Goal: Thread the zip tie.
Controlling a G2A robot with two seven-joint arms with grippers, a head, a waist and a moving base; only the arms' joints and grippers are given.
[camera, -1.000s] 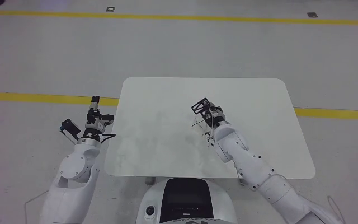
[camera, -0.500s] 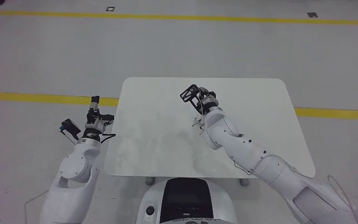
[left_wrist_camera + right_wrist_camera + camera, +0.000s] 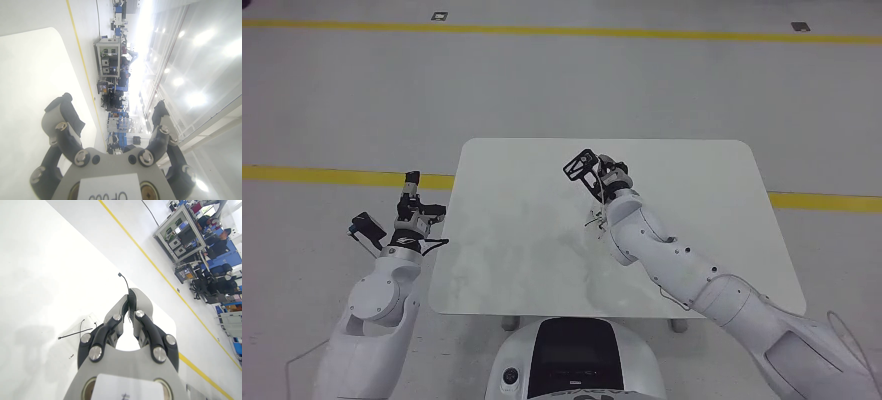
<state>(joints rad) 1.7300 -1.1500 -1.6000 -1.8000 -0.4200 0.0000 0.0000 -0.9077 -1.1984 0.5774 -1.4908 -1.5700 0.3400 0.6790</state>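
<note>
My right gripper [image 3: 129, 295] [image 3: 614, 176] is shut on a thin black zip tie [image 3: 126, 281], held above the middle of the white table [image 3: 702, 190]. The strap curves out past the fingertips and ends in its small square head, and a short piece hangs back between the fingers. Two more black zip ties [image 3: 75, 333] [image 3: 590, 222] lie crossed on a clear plastic sheet on the table below it. My left gripper [image 3: 113, 108] [image 3: 425, 196] is open with nothing between its fingers, out beyond the table's left edge.
The white table [image 3: 37, 256] has rounded corners and a few small dark specks [image 3: 71, 356] near the loose zip ties. Yellow floor lines [image 3: 542, 31] run behind and beside the table. Racks and desks stand far off in the room.
My right gripper has risen and shifted toward the table's far side with the zip tie in it, then held still. The left arm has not moved.
</note>
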